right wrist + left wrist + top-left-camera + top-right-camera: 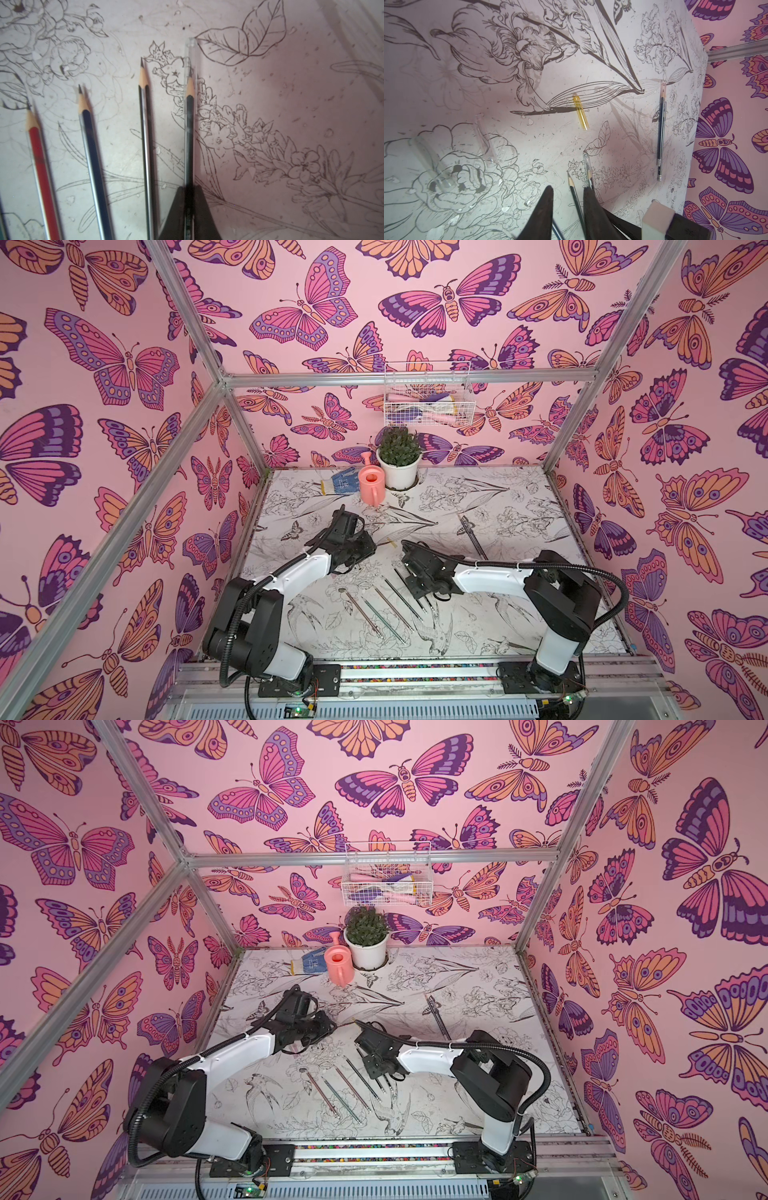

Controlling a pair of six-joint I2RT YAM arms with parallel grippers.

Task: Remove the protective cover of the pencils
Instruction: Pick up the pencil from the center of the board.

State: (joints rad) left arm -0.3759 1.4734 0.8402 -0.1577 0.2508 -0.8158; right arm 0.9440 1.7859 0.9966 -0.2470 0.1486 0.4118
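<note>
The right gripper (189, 190) was clamped on the capped pencil (189, 128), low on its dark barrel. That left the clear cap (190, 60) over the sharpened tip free to be pulled off. I judged this the bracing half of the step: one arm pinned the barrel so the other could draw the sleeve away.

To one side of the capped pencil, on the table (291, 99), lay the black pencil (146, 145), then the blue pencil (95, 158), then the red pencil (42, 170). All ran roughly parallel to it and had bare tips, so their covers seemed already off.

The left gripper (568, 188) stood close by the capped pencil's tip end. Its jaws were parted with nothing between them, probably to take the cap. The yellow cap (581, 113) lay loose on the table beyond that same tip end, clear of the capped pencil, and was likely a cover set aside.

No brand or lettering could be read on any barrel, though the wrist views were perhaps too soft to show it.
</note>
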